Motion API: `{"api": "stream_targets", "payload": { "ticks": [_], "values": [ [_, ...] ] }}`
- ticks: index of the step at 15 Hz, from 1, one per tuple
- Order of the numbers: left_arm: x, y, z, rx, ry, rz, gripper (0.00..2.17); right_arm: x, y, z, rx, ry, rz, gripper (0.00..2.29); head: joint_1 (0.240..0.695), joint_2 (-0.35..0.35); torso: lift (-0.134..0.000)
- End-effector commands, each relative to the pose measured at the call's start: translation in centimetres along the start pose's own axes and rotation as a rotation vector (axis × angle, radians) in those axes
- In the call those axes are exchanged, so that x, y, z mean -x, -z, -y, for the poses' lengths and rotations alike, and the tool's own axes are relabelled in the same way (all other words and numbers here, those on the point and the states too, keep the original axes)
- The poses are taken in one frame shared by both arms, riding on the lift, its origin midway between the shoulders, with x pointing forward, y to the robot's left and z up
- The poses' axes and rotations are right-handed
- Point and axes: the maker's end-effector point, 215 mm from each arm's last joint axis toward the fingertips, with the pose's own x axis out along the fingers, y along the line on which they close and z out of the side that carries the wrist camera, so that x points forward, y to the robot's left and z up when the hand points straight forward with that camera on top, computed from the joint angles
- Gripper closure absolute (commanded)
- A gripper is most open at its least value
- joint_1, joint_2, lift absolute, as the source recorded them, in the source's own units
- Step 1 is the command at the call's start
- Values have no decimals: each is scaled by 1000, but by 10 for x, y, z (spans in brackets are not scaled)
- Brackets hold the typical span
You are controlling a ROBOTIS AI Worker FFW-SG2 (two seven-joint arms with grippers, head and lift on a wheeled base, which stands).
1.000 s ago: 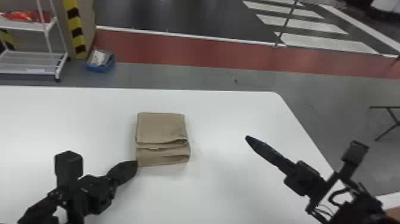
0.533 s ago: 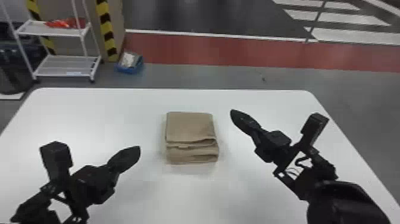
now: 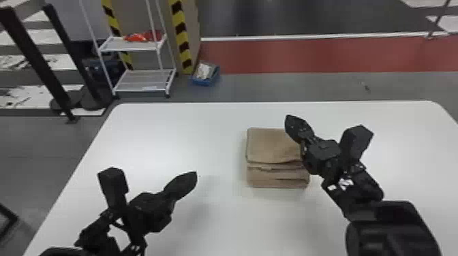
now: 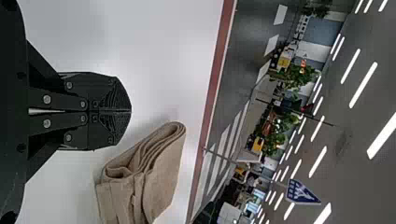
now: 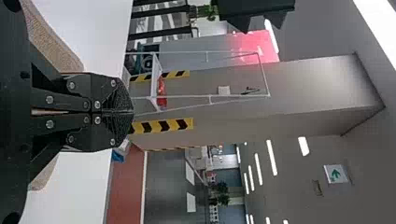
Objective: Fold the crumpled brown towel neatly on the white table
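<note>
The brown towel (image 3: 274, 146) lies folded into a thick, compact block on the white table (image 3: 218, 218), its layered folds facing the robot. Over the towel's right edge is my right gripper (image 3: 293, 127); whether it touches cannot be told. My left gripper (image 3: 194, 175) is above the table, left of the towel and apart from it. In the left wrist view, the left gripper (image 4: 130, 111) has its fingers closed together, with the towel (image 4: 161, 172) beside them. In the right wrist view, the right gripper (image 5: 132, 112) is closed too, and parts of the towel (image 5: 51, 39) show behind it.
Beyond the table's far edge stand a white wire shelf (image 3: 144, 80) with a red item on it and a blue bin (image 3: 205, 75) on the floor. Black posts (image 3: 41, 64) are at the far left, away from the table.
The head view has swung left. My right gripper has moved left from beside the towel to over its right edge. My left gripper has drawn away from the towel's near left corner.
</note>
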Motion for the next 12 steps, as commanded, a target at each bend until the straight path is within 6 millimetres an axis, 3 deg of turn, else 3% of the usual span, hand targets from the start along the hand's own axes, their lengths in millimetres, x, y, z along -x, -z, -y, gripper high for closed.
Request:
{"api": "stream_targets", "payload": {
  "ticks": [1,6,9,12],
  "values": [
    [2,0,-5,-16,-2,-6,2007,5,30,8,-30,20,-74,2196,695,108,-124],
    [-6,-2,1,-20,21,-9,2007,22,79,21,-107,57,-231,2196,695,100,-124],
    [-8,0,9,-21,32,-13,2007,23,82,30,-107,64,-243,2196,695,82,-124],
    [-9,-1,9,-21,27,-9,2007,26,59,37,-92,39,-172,2196,695,70,-124]
  ]
}}
